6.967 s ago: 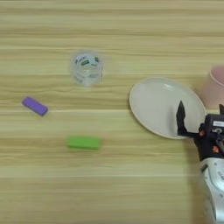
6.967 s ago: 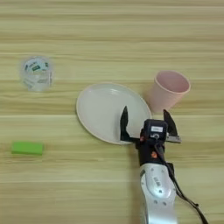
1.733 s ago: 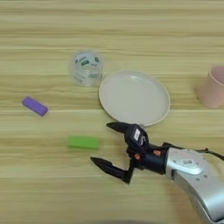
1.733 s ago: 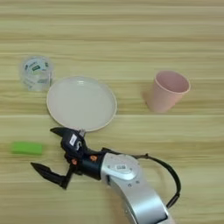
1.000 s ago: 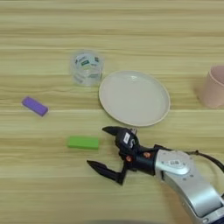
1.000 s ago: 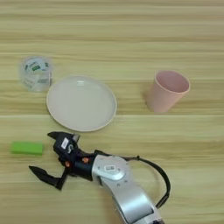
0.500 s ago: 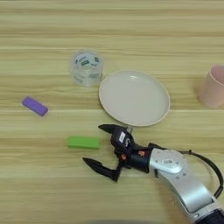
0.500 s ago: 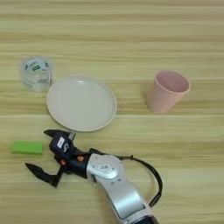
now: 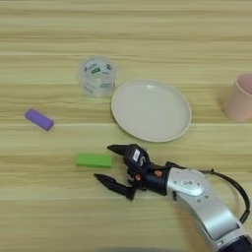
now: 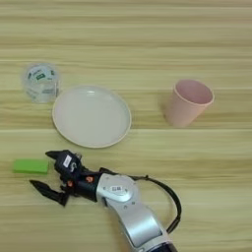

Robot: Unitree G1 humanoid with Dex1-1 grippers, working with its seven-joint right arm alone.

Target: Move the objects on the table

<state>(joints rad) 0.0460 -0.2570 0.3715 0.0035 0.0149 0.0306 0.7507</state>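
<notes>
While my jaws [image 9: 112,165] gape wide and empty low over the desk [image 9: 147,29], the green block [image 9: 94,160] lies just beside them at nine o'clock, its long axis running three-to-nine. My silver forearm [image 9: 206,211] slants in from five o'clock. At one o'clock sits the cream plate [image 9: 150,109], clear of my fingers.

Small objects spread over the wooden table [image 9: 147,29]

Cream plate [image 9: 150,109] centre; clear roll [image 9: 97,76] at its upper left; pink cup [image 10: 187,103] upright, right; green block [image 9: 93,160] flat below the plate; purple block [image 9: 39,119] far left.
</notes>
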